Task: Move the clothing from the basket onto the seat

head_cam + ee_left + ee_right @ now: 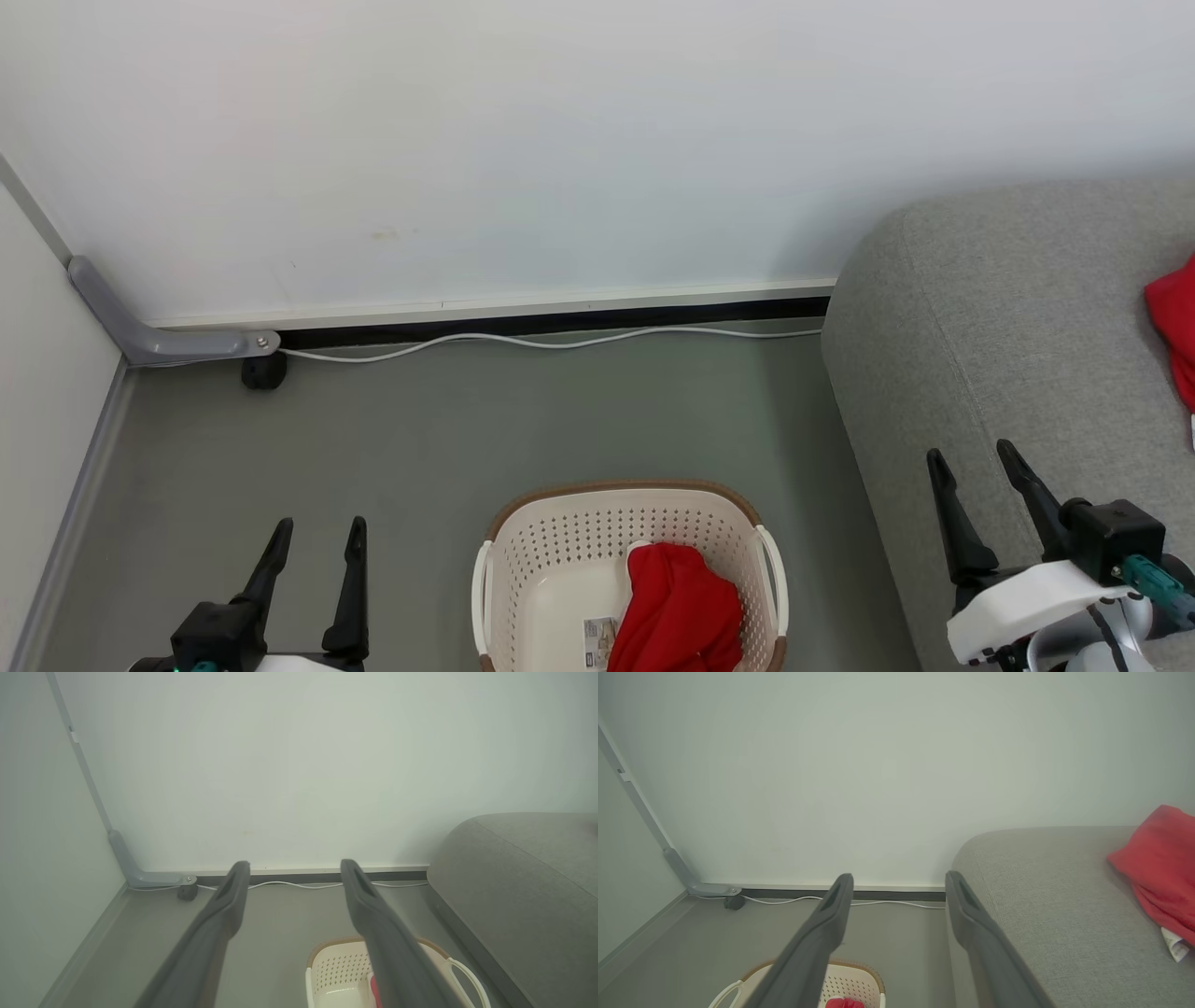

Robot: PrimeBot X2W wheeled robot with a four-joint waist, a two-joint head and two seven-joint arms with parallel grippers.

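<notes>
Both wide apart, empty: left jaws above floor (420, 439); right jaws by seat (1008, 327); clothing (677, 611) in basket (560, 532).

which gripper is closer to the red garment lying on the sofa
Right. The right gripper is at the sofa, just left of that garment; the left gripper is over the floor, left of the basket.

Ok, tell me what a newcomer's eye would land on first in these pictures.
The bright red clothing bunched in the cream basket, at the bottom centre of the head view, stands out first. A second red garment lies on the grey seat at the right. The left end effector and right end effector hang open and empty at the lower corners.
</notes>
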